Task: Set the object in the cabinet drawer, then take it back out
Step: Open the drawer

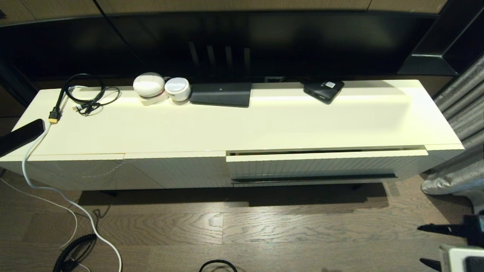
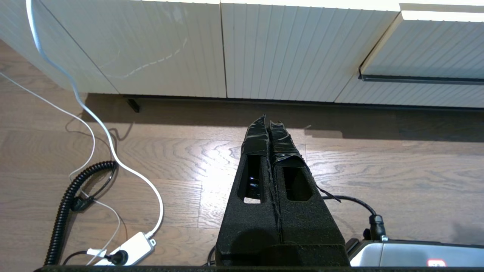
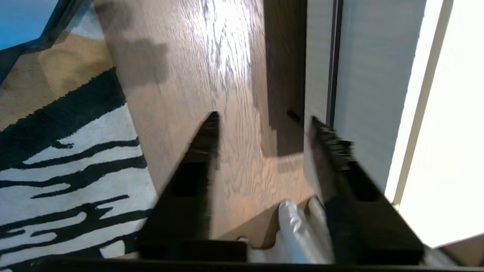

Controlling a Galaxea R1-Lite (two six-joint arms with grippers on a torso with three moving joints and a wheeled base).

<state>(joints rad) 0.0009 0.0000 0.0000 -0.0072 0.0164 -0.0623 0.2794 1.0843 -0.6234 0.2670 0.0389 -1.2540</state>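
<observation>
The cabinet drawer [image 1: 325, 166] is the ribbed cream front at the cabinet's right, with a thin dark handle bar [image 1: 314, 177]. It stands slightly ajar, a narrow dark gap showing along its top. The black umbrella is nowhere in view. My right gripper [image 1: 419, 244] hangs low over the wood floor, right of and in front of the drawer, open and empty. In the right wrist view that gripper [image 3: 264, 119] points along the floor beside the drawer front [image 3: 370, 75]. My left gripper [image 2: 268, 122] is shut on nothing, low over the floor before the handle-less panels; the drawer [image 2: 435, 45] lies to its right.
On the cabinet top sit a small black box with a white label [image 1: 324, 90], a flat black device [image 1: 221, 94], two white round gadgets [image 1: 149, 85] and coiled cables [image 1: 89, 98]. A white cable [image 1: 75, 206] trails on the floor. A grey curtain [image 1: 457, 113] hangs right; a striped rug [image 3: 56, 181] lies nearby.
</observation>
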